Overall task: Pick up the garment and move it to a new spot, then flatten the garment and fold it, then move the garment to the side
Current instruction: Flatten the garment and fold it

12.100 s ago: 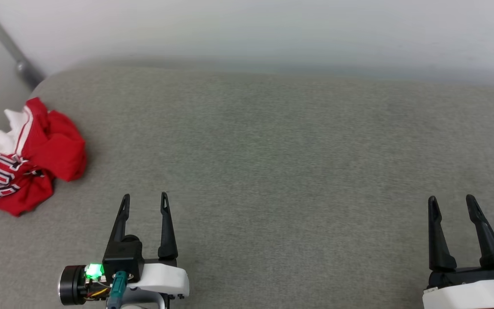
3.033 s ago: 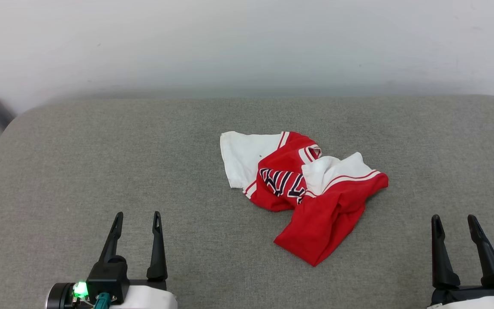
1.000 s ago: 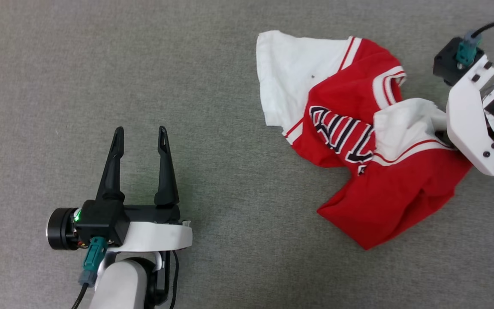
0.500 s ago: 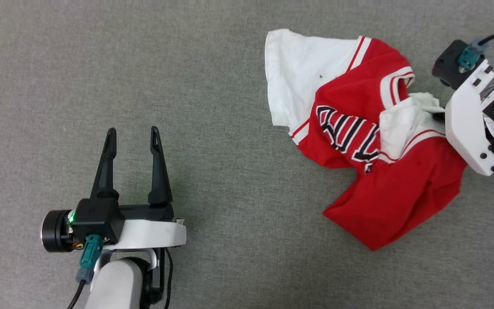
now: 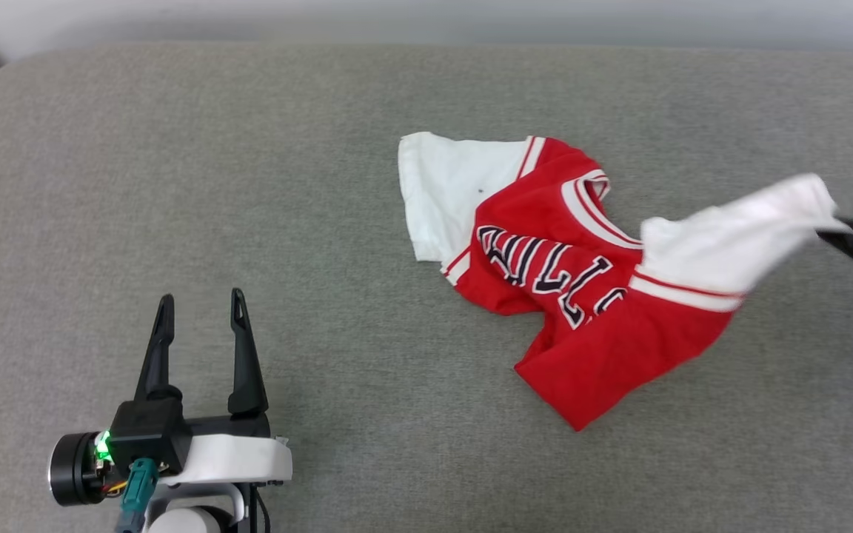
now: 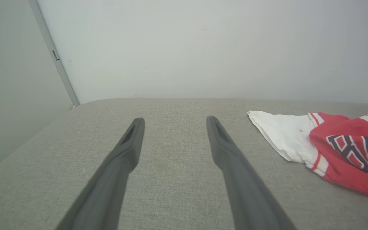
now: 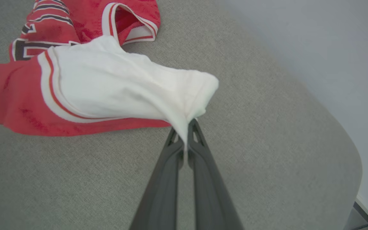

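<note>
Garment [image 5: 604, 348] sleeve [image 5: 737, 229] newly aloft — right end effector [image 7: 185, 127]

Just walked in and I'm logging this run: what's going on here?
The right gripper is shut on the end of one white sleeve of the red garment, holding it stretched to the robot's right. The rest lies crumpled on the grey cushion. The left gripper hovers open, apart from it, empty.

A grey woven padded surface [image 5: 308, 185] with rounded corners spreads wide, evenly lit. Behind it stands a plain pale wall [image 6: 203, 48]. At the left a thin metal strip [image 6: 54, 57] runs up the corner, beside what may be a second pale panel [image 6: 8, 80].
</note>
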Robot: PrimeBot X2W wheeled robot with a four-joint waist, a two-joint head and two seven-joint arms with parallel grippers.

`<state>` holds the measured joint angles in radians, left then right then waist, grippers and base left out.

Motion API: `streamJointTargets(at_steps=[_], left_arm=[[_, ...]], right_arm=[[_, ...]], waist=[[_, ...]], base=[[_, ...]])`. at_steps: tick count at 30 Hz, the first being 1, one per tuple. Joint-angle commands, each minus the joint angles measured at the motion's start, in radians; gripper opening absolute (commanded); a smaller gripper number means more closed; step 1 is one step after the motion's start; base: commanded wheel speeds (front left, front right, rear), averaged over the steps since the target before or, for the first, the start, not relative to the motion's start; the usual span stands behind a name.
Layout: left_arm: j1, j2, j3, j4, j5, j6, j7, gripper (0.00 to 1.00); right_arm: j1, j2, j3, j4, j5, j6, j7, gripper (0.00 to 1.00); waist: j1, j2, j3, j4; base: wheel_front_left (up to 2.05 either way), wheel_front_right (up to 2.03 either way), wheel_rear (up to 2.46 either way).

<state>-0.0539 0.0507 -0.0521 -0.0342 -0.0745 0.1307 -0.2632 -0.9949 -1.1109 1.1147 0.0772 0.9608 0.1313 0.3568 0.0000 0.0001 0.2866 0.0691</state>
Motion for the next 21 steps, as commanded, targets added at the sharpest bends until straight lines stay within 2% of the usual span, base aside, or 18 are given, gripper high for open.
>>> streamJointTargets(at_steps=[1,4,6,13,16,17,18,19,21], left_arm=[[0.015,-0.001,0.007,-0.004,0.003,-0.003,-0.002,1.00],[0.033,0.000,0.015,-0.008,0.002,-0.005,-0.002,1.00],[0.038,0.000,0.019,-0.007,0.004,-0.008,-0.002,1.00],[0.029,0.000,0.018,0.003,0.015,-0.022,-0.002,1.00],[0.035,-0.001,0.022,0.008,0.019,-0.025,-0.002,1.00],[0.041,0.000,0.025,0.010,0.020,-0.026,-0.002,1.00],[0.047,-0.001,0.028,0.012,0.022,-0.027,-0.002,1.00],[0.053,-0.001,0.031,0.015,0.024,-0.029,-0.002,1.00],[0.059,0.000,0.036,0.020,0.026,-0.030,-0.002,1.00]], right_arm=[[0.056,-0.019,-0.005,0.001,0.015,-0.001,-0.017,0.00],[0.199,-0.065,-0.018,0.029,0.047,-0.001,-0.058,0.00],[0.297,-0.066,-0.010,0.068,0.053,-0.001,-0.077,0.00],[0.550,0.062,-0.011,0.271,0.083,-0.001,-0.138,0.00],[0.590,0.116,-0.035,0.328,0.081,-0.001,-0.175,0.00],[0.586,0.127,-0.055,0.339,0.078,-0.002,-0.197,0.22],[0.579,0.128,-0.080,0.346,0.075,-0.002,-0.223,0.66],[0.568,0.124,-0.110,0.353,0.067,-0.002,-0.254,1.00],[0.555,0.106,-0.158,0.353,0.047,-0.001,-0.302,1.00]], waist=[[0.0000,-0.0001,-0.026,-0.030],[0.0000,-0.0001,-0.034,-0.048],[0.0000,-0.0001,-0.036,-0.059],[0.0000,-0.0001,-0.035,-0.070],[0.0000,-0.0001,-0.045,-0.073],[0.0000,-0.0001,-0.052,-0.076],[0.0000,-0.0001,-0.060,-0.078],[0.0000,-0.0001,-0.068,-0.080],[0.0000,-0.0001,-0.088,-0.083]], base=[[0.00,0.00,0.00],[0.00,0.00,0.00],[0.00,0.00,0.00],[0.00,0.00,0.00],[0.00,0.00,0.00],[0.00,0.00,0.00],[0.00,0.00,0.00],[0.00,0.00,0.00],[0.00,0.00,0.00]])
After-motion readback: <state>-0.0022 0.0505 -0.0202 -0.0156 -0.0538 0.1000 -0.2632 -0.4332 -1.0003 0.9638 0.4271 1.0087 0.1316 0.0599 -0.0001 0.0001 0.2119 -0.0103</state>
